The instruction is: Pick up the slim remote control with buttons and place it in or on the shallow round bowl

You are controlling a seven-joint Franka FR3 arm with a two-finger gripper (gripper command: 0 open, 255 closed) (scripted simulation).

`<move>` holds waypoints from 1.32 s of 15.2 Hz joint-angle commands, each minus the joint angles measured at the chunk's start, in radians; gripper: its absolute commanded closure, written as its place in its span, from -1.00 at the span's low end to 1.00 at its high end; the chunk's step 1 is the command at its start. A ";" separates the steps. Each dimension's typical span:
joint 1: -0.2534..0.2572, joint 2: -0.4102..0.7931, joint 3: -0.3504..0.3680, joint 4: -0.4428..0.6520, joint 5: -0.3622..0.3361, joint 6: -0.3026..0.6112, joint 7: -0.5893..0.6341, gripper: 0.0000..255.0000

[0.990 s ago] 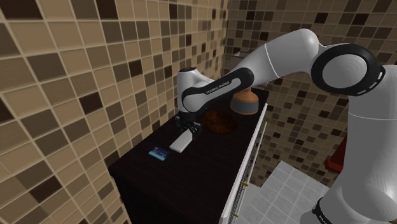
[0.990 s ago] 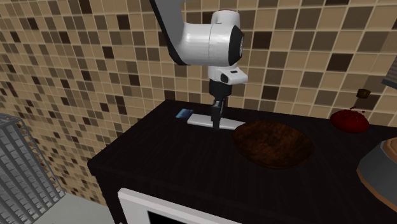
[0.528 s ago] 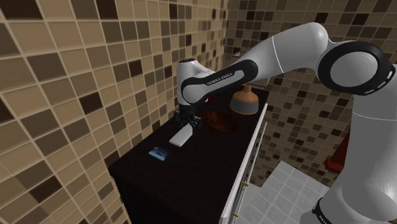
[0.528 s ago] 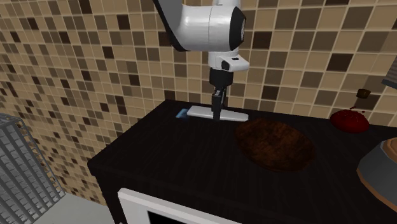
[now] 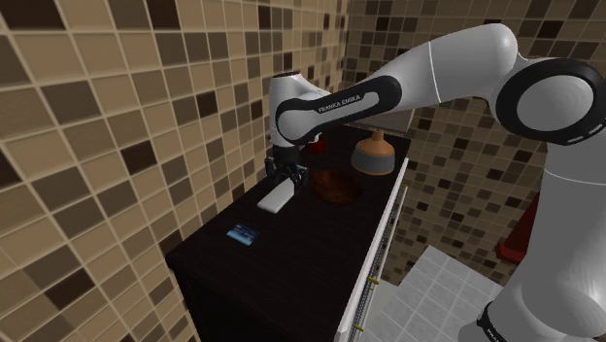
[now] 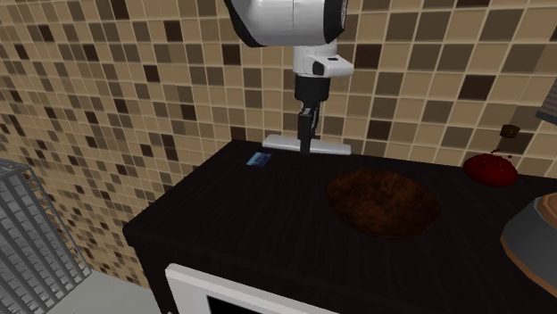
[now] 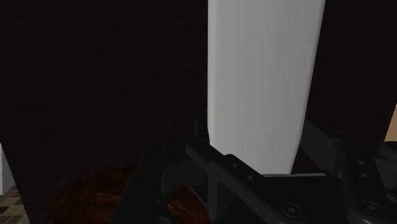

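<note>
While one gripper [image 6: 306, 145] clamps one white remote [image 6: 282, 141] aloft, one brown bowl [image 6: 382, 203] (shallow) sits nearby.

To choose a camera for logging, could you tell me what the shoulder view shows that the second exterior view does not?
Shoulder view: most of the arm and nearly the whole brown jar. Second exterior view: a grey wire rack beside the counter. Both: the end effector holding the white remote above the counter, the brown bowl, the small blue card.
</note>
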 commanded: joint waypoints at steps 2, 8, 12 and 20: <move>0.000 -0.011 0.002 0.028 0.005 -0.038 -0.002 1.00; -0.033 -0.064 -0.008 0.012 0.026 -0.072 -0.052 1.00; -0.094 -0.133 -0.038 -0.074 0.053 -0.049 -0.148 1.00; -0.203 -0.226 -0.115 -0.186 0.086 -0.026 -0.343 1.00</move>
